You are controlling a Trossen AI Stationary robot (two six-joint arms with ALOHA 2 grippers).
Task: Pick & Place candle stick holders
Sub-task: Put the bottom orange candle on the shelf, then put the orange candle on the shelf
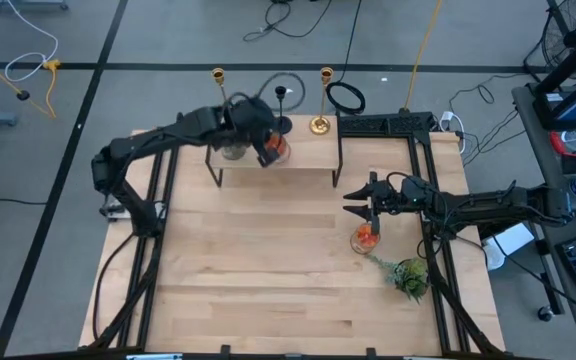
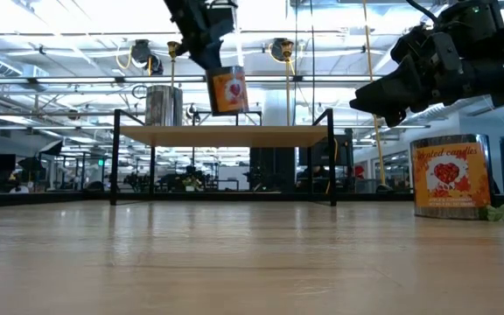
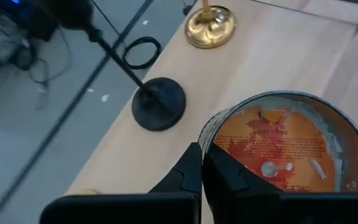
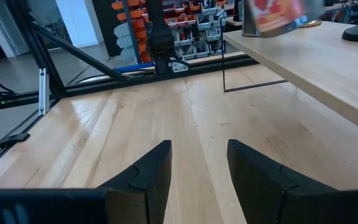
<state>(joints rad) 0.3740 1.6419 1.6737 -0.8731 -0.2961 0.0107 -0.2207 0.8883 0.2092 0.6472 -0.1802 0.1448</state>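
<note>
A: Over the raised shelf (image 1: 273, 168), in the high view, an orange candle tin (image 1: 274, 149) is clamped by the left gripper (image 1: 268, 150); three candle stick holders (image 1: 320, 124) are seen standing there.

B: In the right wrist view, the right gripper (image 4: 197, 165) is spread, empty. The clamped candle tin is still unplaced.

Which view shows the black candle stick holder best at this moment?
The left wrist view: the black candle stick holder shows its round base and slanting stem on the raised shelf, beside a gold holder's base. The high view shows it small, from above; the right wrist view catches only its base; the low view barely shows it.
</note>
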